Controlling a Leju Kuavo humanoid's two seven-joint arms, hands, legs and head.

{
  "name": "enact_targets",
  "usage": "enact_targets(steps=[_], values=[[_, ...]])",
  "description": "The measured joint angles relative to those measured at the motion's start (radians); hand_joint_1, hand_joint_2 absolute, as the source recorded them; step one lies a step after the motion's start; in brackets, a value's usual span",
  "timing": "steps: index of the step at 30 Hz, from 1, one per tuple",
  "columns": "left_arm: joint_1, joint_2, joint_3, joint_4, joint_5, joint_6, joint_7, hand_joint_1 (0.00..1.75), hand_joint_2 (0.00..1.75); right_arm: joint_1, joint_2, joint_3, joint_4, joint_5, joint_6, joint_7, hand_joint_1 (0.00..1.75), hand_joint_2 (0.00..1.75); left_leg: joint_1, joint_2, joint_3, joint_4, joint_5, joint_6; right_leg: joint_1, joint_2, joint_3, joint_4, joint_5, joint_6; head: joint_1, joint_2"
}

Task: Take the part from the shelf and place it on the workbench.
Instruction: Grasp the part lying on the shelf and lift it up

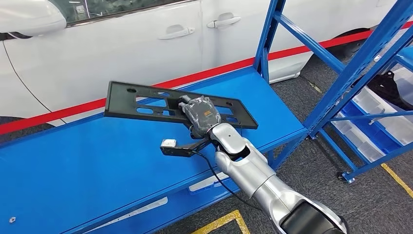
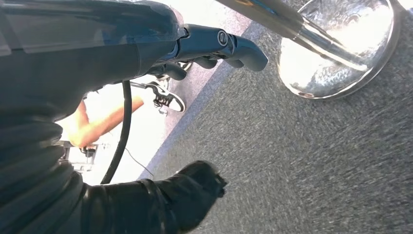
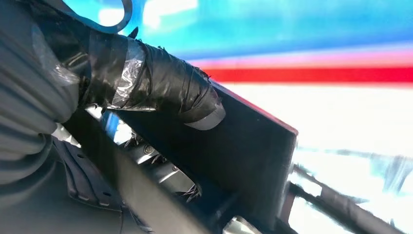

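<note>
The right hand (image 1: 202, 113) holds a flat black plate (image 1: 146, 103) with holes cut in it. This is the part. The hand grips it near the middle of its near edge, and the plate stretches out to the left and right of the hand. It is held in the air, well above the blue desk (image 1: 87, 165). In the right wrist view, a thumb wrapped in black tape (image 3: 160, 87) presses on the flat side of the plate (image 3: 243, 151). A white car (image 1: 122, 53) stands behind the desk, with a red strip (image 1: 58, 116) running along in front of it. To the right is a blue shelf rack (image 1: 350, 92) with clear bins (image 1: 384, 122) on it. The floor is grey carpet (image 1: 321, 195). The left hand (image 2: 214, 46) hangs over the carpet. Its fingers are open and hold nothing. A shiny round metal base (image 2: 341, 48) stands on the carpet near it.
</note>
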Motion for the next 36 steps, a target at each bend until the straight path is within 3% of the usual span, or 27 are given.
enact_targets(steps=[6,15,22,25,31,33,34,36], values=[[0.003,0.000,0.000,0.000,-0.002,0.000,0.000,0.00,1.75,0.015,-0.024,-0.035,-0.116,0.017,-0.009,0.001,1.75,1.75,0.000,0.000,0.000,-0.001,0.000,0.000,0.000,0.000,-0.001,0.000,0.000,0.000,0.000,0.000],[0.003,0.000,0.000,0.000,-0.003,0.000,0.000,0.00,1.75,0.028,-0.037,-0.046,-0.161,0.021,-0.013,0.000,1.75,1.75,0.000,0.000,0.000,-0.002,0.000,0.000,0.001,0.000,-0.002,0.001,0.000,0.000,0.000,0.000],[0.003,0.000,0.000,0.001,-0.017,0.002,-0.004,0.00,1.75,0.067,-0.046,-0.060,-0.239,0.121,-0.160,-0.021,1.75,1.75,-0.002,-0.001,-0.001,-0.001,-0.001,0.001,-0.002,0.000,-0.002,0.001,-0.001,0.001,0.000,0.000],[0.003,0.000,0.000,0.001,-0.025,0.001,-0.004,0.00,1.75,0.088,-0.054,-0.060,-0.282,0.154,-0.176,-0.032,1.75,1.75,-0.004,-0.001,-0.001,0.000,-0.003,0.002,-0.004,0.000,-0.002,0.000,-0.001,0.002,0.000,0.000],[-0.002,0.002,0.000,0.001,-0.034,-0.028,-0.004,0.00,1.75,0.102,-0.061,-0.027,-0.295,0.178,-0.175,-0.060,1.75,1.75,-0.008,0.000,-0.002,0.002,-0.002,0.014,-0.009,0.000,-0.001,-0.001,0.001,0.015,0.000,0.000],[-0.007,0.003,0.000,0.002,-0.034,-0.035,-0.004,0.00,1.75,0.100,-0.063,-0.010,-0.296,0.178,-0.174,-0.065,1.75,1.75,-0.003,0.002,0.002,-0.010,0.009,0.023,-0.009,-0.001,-0.006,0.014,-0.014,0.022,0.000,0.000],[-0.009,0.003,0.000,0.002,-0.034,-0.037,-0.005,0.00,1.75,0.098,-0.064,-0.003,-0.296,0.178,-0.174,-0.067,1.75,1.75,0.001,0.004,0.004,-0.017,0.013,0.027,-0.009,-0.002,-0.019,0.045,-0.037,0.025,0.001,0.000],[-0.011,0.003,0.000,0.002,-0.033,-0.045,-0.007,0.00,1.75,0.096,-0.068,0.012,-0.296,0.178,-0.174,-0.069,1.75,1.75,0.002,0.005,0.003,-0.021,0.017,0.030,-0.013,-0.004,-0.069,0.161,-0.105,0.032,0.001,0.000]])
